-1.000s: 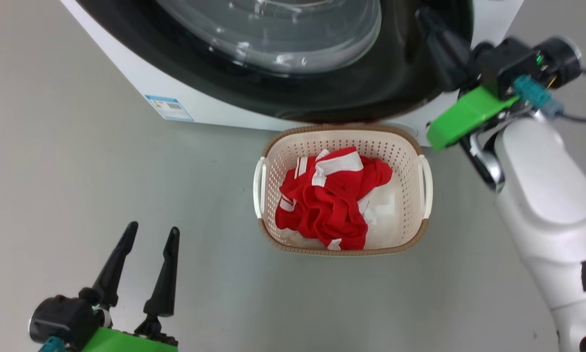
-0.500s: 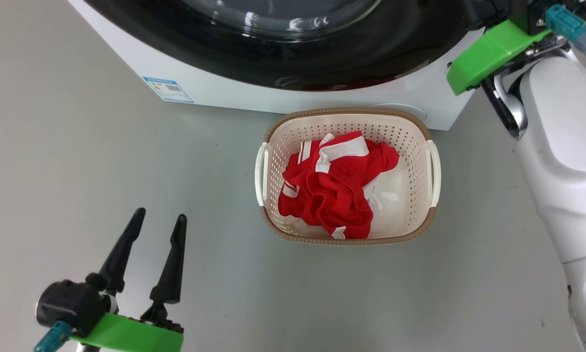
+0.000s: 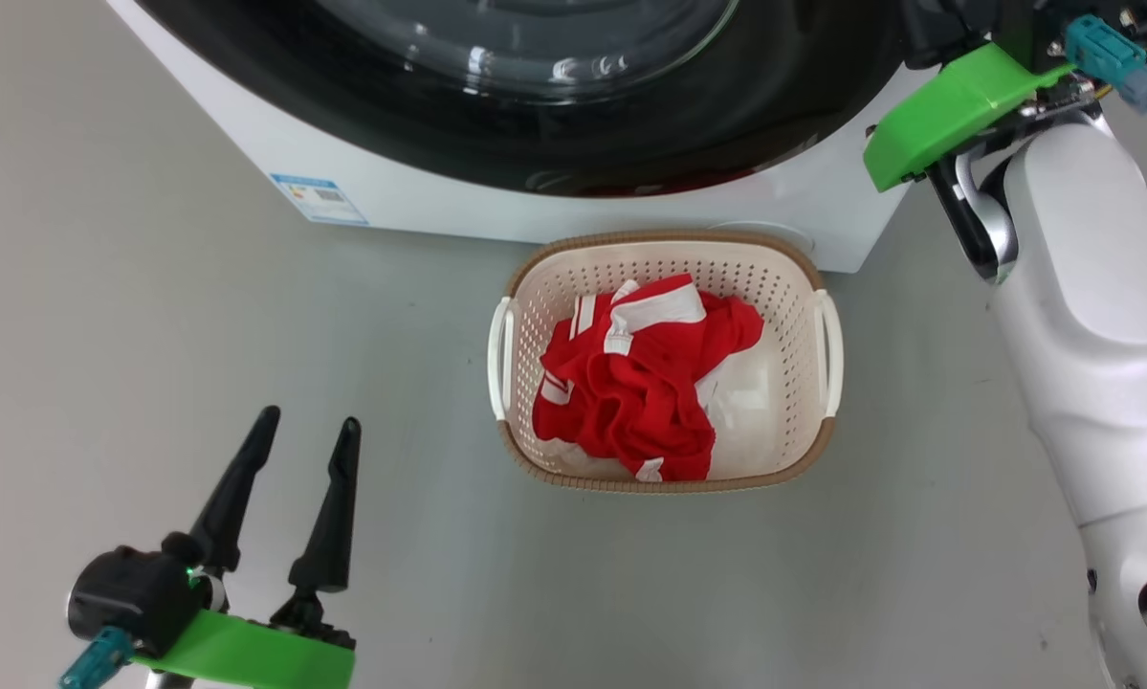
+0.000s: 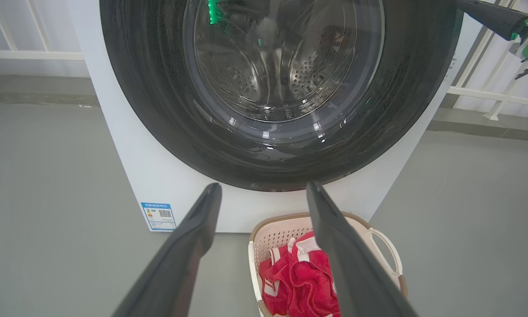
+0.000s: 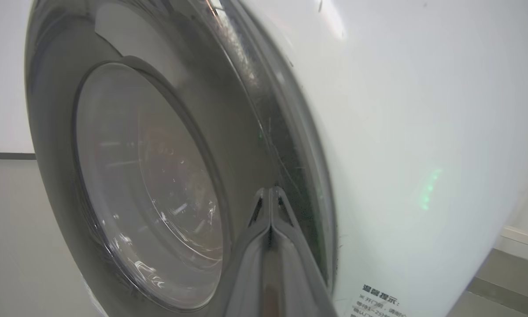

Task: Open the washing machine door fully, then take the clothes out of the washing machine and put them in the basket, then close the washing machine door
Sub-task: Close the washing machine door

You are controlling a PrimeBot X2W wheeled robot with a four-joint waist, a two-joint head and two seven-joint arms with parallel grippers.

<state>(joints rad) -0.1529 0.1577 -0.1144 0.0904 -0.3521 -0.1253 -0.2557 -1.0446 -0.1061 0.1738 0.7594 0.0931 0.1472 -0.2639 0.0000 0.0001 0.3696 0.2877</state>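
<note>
Door (image 5: pixel 149 185) looks nearly shut; I'd push its rim (image 5: pixel 286 145) squarely with my closed right fingers (image 5: pixel 274 199) until it latches. My left fingers (image 3: pixel 307 421) hang wide, empty.

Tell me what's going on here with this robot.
The red clothes lie in the basket in front of the washing machine. The right gripper, shut, has its tips at the black rim of the washing machine door, apparently pressing it closed; the door looks shut or nearly so. The left gripper hangs open and empty over the floor.
</note>
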